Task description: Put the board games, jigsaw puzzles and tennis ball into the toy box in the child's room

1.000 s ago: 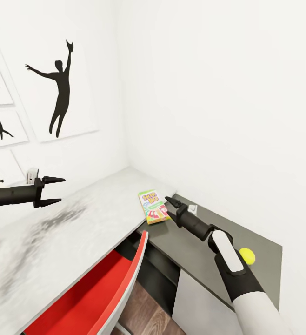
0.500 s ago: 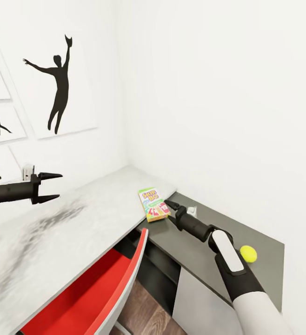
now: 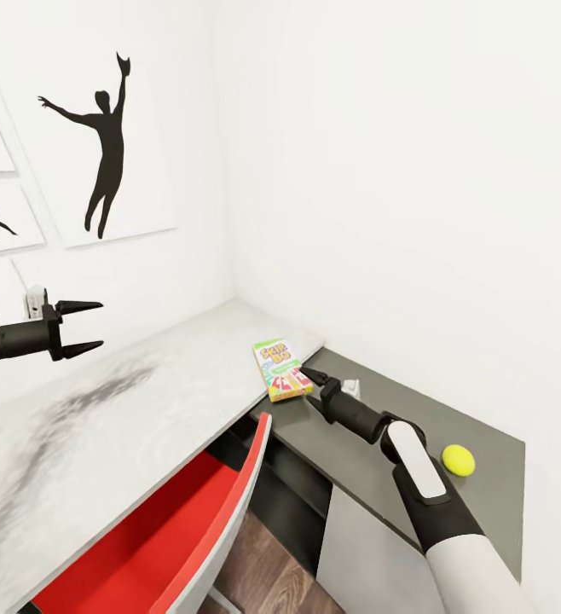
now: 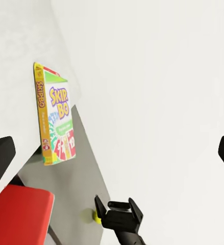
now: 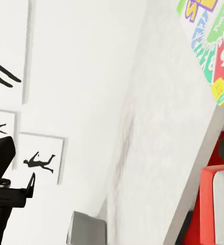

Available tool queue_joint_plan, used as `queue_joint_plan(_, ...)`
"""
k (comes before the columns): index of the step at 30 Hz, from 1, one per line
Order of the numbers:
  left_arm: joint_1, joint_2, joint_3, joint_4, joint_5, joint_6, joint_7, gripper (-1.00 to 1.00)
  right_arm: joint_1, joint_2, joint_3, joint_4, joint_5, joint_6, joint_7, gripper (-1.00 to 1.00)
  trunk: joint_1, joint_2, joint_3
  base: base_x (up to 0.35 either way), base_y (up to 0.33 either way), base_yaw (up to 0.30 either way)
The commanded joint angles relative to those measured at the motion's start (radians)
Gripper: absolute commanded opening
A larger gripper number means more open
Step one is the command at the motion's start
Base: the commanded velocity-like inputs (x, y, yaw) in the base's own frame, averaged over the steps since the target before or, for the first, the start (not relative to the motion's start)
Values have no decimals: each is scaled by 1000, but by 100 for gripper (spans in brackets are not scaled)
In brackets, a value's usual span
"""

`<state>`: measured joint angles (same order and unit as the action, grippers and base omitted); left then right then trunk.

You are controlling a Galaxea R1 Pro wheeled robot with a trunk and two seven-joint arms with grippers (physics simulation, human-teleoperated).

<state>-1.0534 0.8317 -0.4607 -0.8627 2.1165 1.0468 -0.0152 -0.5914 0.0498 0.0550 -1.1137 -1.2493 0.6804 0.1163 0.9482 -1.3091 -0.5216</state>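
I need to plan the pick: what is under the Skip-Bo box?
The Skip-Bo box lies flat on the white table top, at its edge by the lower grey surface. What the box covers cannot be seen.

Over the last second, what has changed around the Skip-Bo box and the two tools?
The right tool has moved in on the Skip-Bo box, its tip now at the box's near corner; whether it touches is unclear, and nothing is gripped. The camera has shifted, so the left tool, open above the white desk top, shows higher and further left. The box and the tennis ball on the lower grey surface stayed put.
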Motion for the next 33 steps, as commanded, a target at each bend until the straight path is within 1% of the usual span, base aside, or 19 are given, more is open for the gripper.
queue_joint_plan(1,-2,2,-4,1,5,0,-2,100,-1,0,-1,0,2,4,3,100,4,-8,-4,0,0,0)
queue_joint_plan(9,-2,7,0,5,5,0,-2,100,-1,-4,-5,-4,4,4,3,100,35,-64,-29,0,0,0)
queue_joint_plan(26,-2,8,6,3,5,0,-2,100,-1,-5,-7,-6,-4,0,8,100,100,-183,-83,0,0,0)
queue_joint_plan(29,-3,8,14,-1,5,0,-2,100,-1,-5,-7,-7,-4,-3,6,100,111,-204,-92,0,0,0)
queue_joint_plan(33,-10,8,47,-15,5,0,-1,100,-1,-3,-7,-13,-1,-8,3,100,127,-232,-105,0,0,0)
